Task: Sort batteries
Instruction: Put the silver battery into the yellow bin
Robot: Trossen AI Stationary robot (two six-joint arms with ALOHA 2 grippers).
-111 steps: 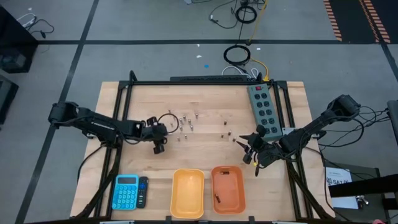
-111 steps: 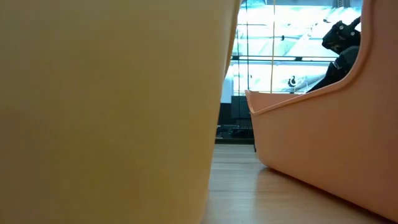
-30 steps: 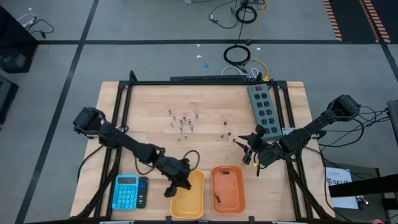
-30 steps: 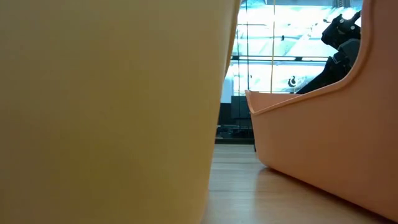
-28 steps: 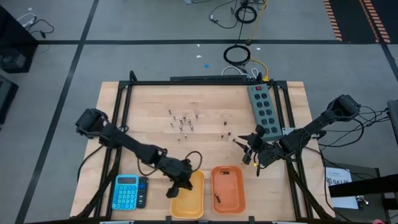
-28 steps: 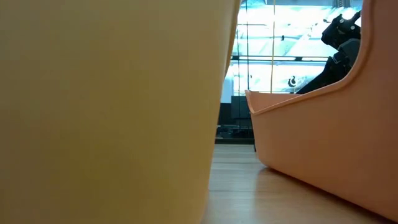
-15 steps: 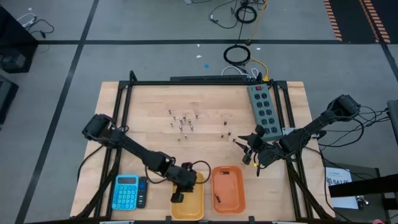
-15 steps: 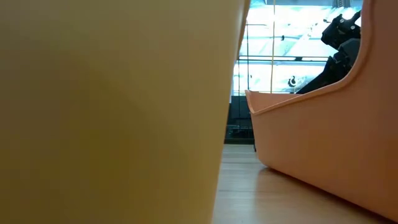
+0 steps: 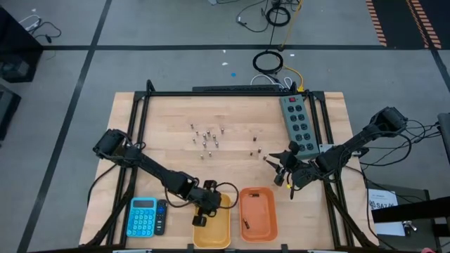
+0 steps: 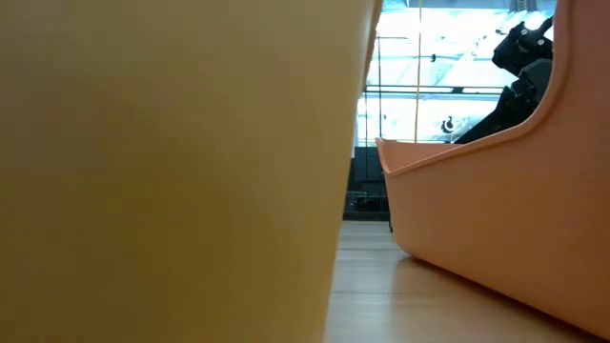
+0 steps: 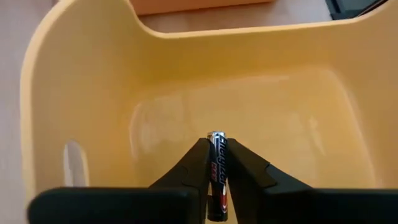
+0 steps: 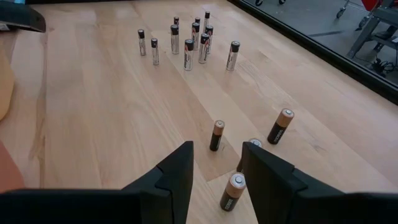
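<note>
Left tool (image 11: 216, 177) clamped on black battery (image 11: 216, 180) over yellow bin (image 9: 213, 223), table's front edge. We judge battery light, rigid, slick; grip mid-body. Right tool (image 12: 216, 168) apart, near table's right edge.

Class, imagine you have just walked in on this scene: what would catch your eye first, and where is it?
First, the left gripper over the yellow bin at the table's front edge, a black battery between its fingers. Next, the upright batteries clustered mid-table, and the right gripper open above a few copper-topped ones.
</note>
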